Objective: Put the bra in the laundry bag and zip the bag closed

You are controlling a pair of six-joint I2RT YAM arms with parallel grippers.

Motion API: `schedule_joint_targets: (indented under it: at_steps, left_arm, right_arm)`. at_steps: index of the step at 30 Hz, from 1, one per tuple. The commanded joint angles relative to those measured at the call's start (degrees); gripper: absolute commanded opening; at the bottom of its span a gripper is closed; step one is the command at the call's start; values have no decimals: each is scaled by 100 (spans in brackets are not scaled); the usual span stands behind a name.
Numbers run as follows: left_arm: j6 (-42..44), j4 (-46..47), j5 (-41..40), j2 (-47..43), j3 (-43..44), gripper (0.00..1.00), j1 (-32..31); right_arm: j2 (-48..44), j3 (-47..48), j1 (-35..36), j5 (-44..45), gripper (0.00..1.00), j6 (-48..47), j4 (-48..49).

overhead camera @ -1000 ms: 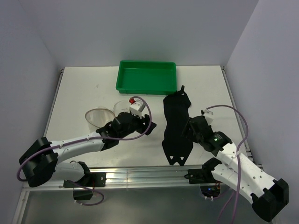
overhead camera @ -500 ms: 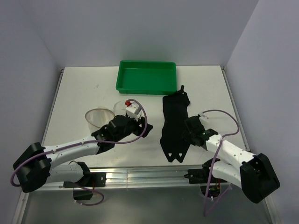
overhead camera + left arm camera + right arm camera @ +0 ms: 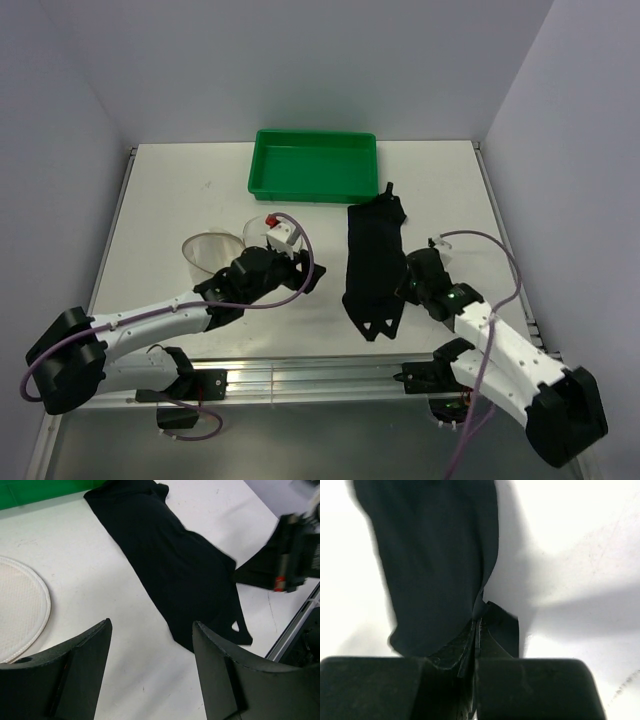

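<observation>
Right jaws closed on one bra (image 3: 372,262).

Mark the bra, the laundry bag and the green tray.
bra (image 3: 372,262): top external view, middle of the black fabric.
laundry bag (image 3: 17,611): left wrist view, on its round white mesh top.
green tray (image 3: 315,166): top external view, bare floor of the tray.

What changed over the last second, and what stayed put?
The right gripper went from open to shut on the right edge of the bra, nudging its near end slightly left. The left gripper stayed open between laundry bag and bra; the bag and green tray did not move.
</observation>
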Motion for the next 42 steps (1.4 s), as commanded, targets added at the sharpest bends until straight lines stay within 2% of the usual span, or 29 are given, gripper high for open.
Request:
schedule_joint_targets:
  at_steps: [1,8,16,20,25,30,35,36,38,42]
  left_arm:
    - [108,127,-36,104,126,72,-25]
    - [64,144,17,96,214,73,-25]
    - [212,153,-53,-36,285,75,-69]
    - [608,731,-447,-255,13,78,-262]
    - [881,1172,-457,-554,-330,81,-342]
    - [890,1331,-71,-1002,-515,87,-350]
    - [627,1620,569,-1415,-620,89,-482]
    - [461,1734,702,-1468,-716,94,-560]
    - [267,1858,1009,-1530,-761,96,-701]
    - [327,1990,862,-1487,-814,99,-1324]
  right_arm:
    - [-797,413,-25,6,0,-453,-667]
    - [-1380,1364,-17,-371,0,-946,-1346]
    - [-1635,2111,-25,-1031,0,-990,-1154]
    - [-1775,2462,-25,-1523,0,-823,-882]
    - [-1670,3130,-34,-2147,0,-779,-802]
    - [-1530,3754,-34,-2622,0,-674,-837]
    - [-1442,3984,-34,-2825,0,-226,-697]
    - [-1468,3966,-34,-2825,0,-121,-627]
    - [-1503,3957,-34,-2755,0,177,-425]
    - [-1582,3992,-34,-2588,0,521,-134]
